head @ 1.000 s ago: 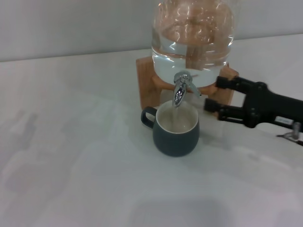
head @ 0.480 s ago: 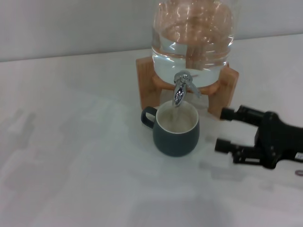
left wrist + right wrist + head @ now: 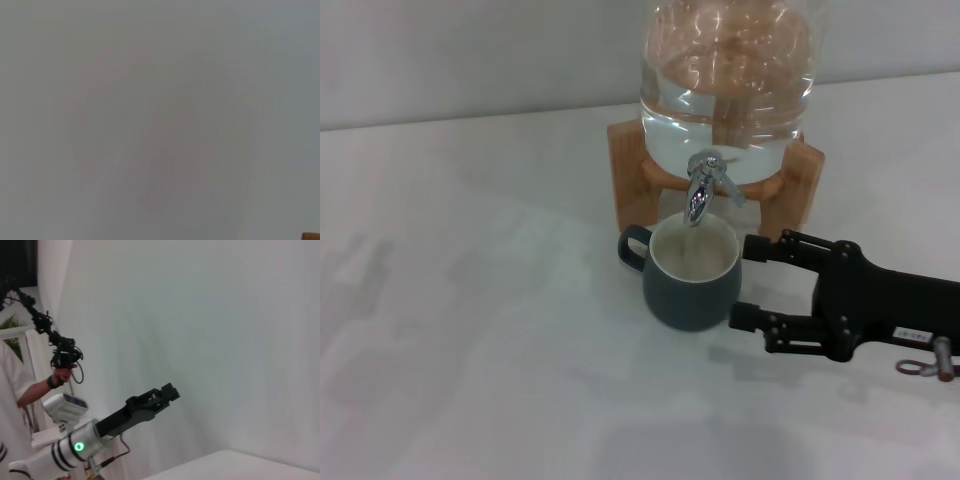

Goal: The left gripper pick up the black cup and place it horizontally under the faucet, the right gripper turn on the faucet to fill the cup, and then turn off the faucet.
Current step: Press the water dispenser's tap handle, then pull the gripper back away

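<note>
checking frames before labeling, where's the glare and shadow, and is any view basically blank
Head view: highlights glint on the jar and the faucet, and the right gripper, beside the cup, casts a soft shadow on the table.
Left wrist view: blank pale surface, except for a wood sliver.
Right wrist view: the left gripper is dark against a bright wall.

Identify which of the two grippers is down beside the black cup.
The right gripper, fingers open, right beside the black cup. The left gripper is raised far from the table, seen only in the right wrist view.
</note>
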